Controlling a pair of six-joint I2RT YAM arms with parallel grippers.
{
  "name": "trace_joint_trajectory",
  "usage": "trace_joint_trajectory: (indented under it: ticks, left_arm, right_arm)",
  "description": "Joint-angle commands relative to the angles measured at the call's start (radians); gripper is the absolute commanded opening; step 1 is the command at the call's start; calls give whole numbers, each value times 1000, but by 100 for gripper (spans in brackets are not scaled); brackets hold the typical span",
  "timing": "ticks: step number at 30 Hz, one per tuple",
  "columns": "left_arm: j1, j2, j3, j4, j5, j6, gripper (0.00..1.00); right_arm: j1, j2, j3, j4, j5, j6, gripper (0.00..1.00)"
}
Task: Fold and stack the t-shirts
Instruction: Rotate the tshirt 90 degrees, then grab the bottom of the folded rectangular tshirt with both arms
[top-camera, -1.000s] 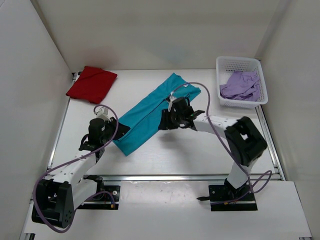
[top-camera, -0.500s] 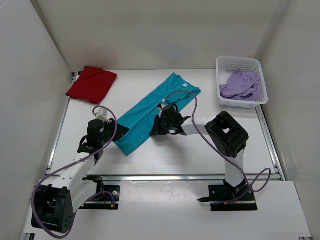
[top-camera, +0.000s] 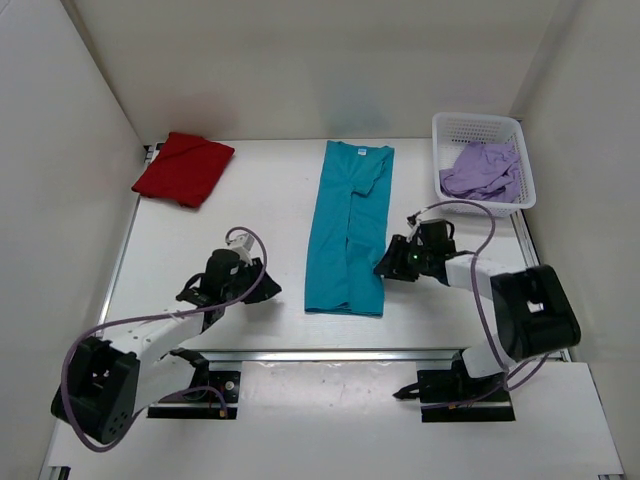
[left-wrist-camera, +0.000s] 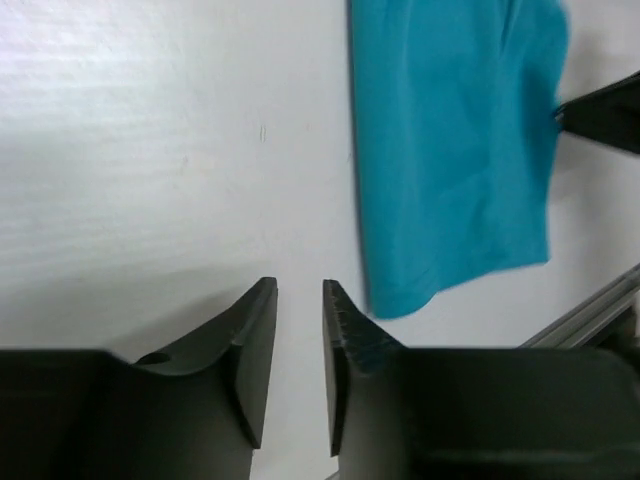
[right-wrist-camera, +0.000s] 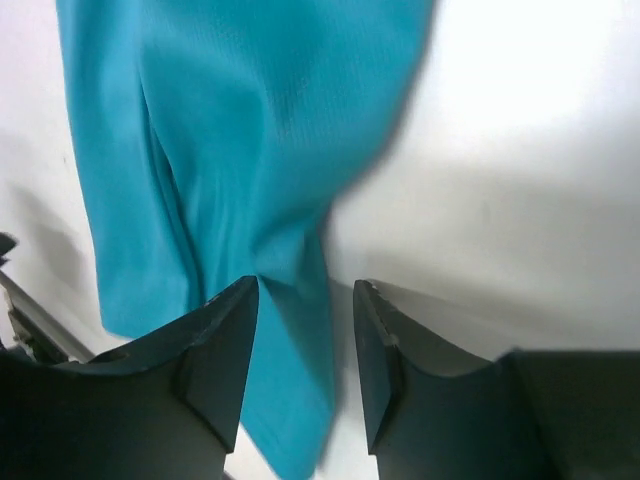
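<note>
I see the teal shirt (top-camera: 348, 235) lying as a long narrow strip down the middle of the table (top-camera: 250, 215). My right claw (right-wrist-camera: 306, 290) stands released at the strip's right edge, with cloth under the gap between the jaws (not pinched, as far as I can tell). My left claw (left-wrist-camera: 298, 292) is empty, jaws slightly parted, over bare table left of it. The red shirt (top-camera: 183, 168) lies folded far left. The lilac shirt (top-camera: 480, 170) sits crumpled in the basket (top-camera: 478, 125).

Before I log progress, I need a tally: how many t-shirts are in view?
3: red t-shirt folded far left; teal t-shirt lying mid-table; lilac t-shirt crumpled in the white mesh basket, possibly hiding more.
</note>
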Motion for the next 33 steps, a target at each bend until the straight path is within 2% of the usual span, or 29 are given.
trace_joint_trajectory:
  ticks: [1,3,6,9,16,21,24,26,27,29,31,33]
  left_arm:
    - [-47,19,-23,-53,-16,56,39]
    - [-44,53,-33,-35,32,60,44]
    - [-116,104,-16,3,41,59,55]
    - [-146,173,6,54,75,30,60]
    - [-200,320,53,137,89,-1,57]
    - [-239,403,104,145,87,5,55]
    - [-234,440,107,145,104,10,46]
    - [-232,438,112,146,115,17,32]
    - [-232,443,115,143,115,19,29]
    - [-225,426,112,133,127,13,10]
    - [-234,397,101,101,133,22,0]
    - [-237,353,84,38,104,34,0]
  right_arm:
    - [-10,-138,-84,-39,28,-4,42]
    - [8,-265,-149,-76,67,-1,43]
    - [34,-391,-268,-111,82,37,42]
    - [77,-488,-333,-135,97,74,42]
    - [144,-505,-398,-73,45,147,38]
    - [161,-485,-416,-46,39,170,21]
    - [151,-496,-424,-20,48,174,11]
    - [149,-502,-419,-13,56,172,3]
    - [151,-504,-425,-13,54,171,2]
    - [164,-514,-408,-39,71,170,0]
    - [203,-531,-398,-97,90,166,0]
    - [246,-560,-413,-121,111,195,0]
